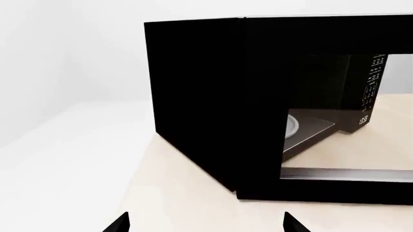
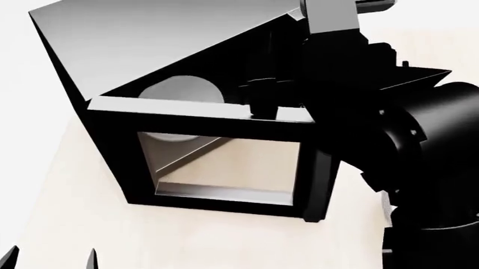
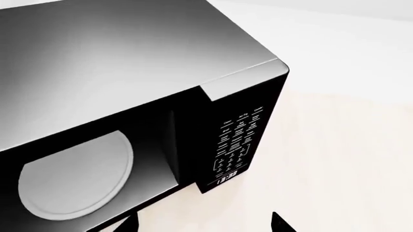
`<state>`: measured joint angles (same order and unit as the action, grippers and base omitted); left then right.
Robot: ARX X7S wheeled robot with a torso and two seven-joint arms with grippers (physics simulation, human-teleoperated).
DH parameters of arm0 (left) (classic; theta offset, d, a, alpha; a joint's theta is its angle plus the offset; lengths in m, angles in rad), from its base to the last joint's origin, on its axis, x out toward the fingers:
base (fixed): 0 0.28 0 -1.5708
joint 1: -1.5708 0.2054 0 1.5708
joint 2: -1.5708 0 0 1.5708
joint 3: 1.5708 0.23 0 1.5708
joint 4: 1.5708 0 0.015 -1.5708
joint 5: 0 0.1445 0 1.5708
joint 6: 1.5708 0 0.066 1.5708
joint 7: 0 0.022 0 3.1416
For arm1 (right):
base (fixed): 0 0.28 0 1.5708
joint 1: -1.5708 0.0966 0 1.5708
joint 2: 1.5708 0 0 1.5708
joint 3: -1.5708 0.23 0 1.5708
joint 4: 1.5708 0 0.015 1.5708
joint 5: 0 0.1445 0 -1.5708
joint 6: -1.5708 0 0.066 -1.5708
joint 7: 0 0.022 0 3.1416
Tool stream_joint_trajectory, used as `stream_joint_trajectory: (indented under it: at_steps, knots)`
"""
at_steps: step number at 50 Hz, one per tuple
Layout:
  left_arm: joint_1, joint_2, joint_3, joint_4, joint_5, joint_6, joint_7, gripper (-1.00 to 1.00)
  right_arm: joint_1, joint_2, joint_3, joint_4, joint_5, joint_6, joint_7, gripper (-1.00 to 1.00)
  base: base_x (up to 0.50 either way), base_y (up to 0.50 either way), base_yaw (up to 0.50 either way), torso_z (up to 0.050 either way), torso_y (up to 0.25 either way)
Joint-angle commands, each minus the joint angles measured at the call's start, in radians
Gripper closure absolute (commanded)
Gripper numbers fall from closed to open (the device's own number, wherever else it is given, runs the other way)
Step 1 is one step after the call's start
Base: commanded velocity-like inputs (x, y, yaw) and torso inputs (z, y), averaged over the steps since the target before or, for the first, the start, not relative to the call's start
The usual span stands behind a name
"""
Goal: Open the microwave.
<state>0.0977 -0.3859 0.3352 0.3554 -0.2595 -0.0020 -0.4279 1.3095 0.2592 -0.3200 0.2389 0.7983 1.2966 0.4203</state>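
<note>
The microwave (image 2: 150, 50) sits on a pale table (image 2: 82, 224) directly in front of the robot, its windowed door (image 2: 217, 162) swung half open on its left-hand hinge so that it stands out toward the robot, roughly diagonal to the cabinet front. The white plate (image 3: 74, 179) lies bare in the open cavity, and the button panel (image 3: 235, 145) with its clock faces out beside the opening. By the look of it, the opening is still under way.

The right arm (image 2: 389, 112) reaches in over the door's top edge, likely because that is where the door was drawn outward; its gripper hangs above the cavity mouth, looking down on the grey top. Only the fingertips (image 3: 277, 221) show, set well apart, gripping nothing. The left gripper (image 2: 49, 258) waits low and near the robot, off to the hinge side, probably kept clear of the door's sweep; its tips are likewise spread and empty.

The cabinet's long axis runs diagonally across the table, from near left to far right, its opening facing the near right. The open door's long edge runs nearly side to side.
</note>
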Motion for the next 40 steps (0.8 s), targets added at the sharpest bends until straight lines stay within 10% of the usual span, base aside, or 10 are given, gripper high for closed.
stream_joint_trajectory:
  at_steps: [1, 40]
  knots:
    - [-0.002, 0.0, 0.004, -0.002, 0.001, 0.001, -0.002, -1.0, -0.064, 0.009, 0.018, -0.088, 0.095, 0.06, 0.021, -1.0, 0.0, 0.0, 0.0, 0.0, 0.0]
    - [-0.003, -0.01, 0.006, 0.003, -0.006, 0.001, -0.01, -1.0, -0.211, 0.027, 0.097, -0.324, 0.273, 0.142, 0.129, -1.0, 0.0, 0.0, 0.0, -0.001, -0.003]
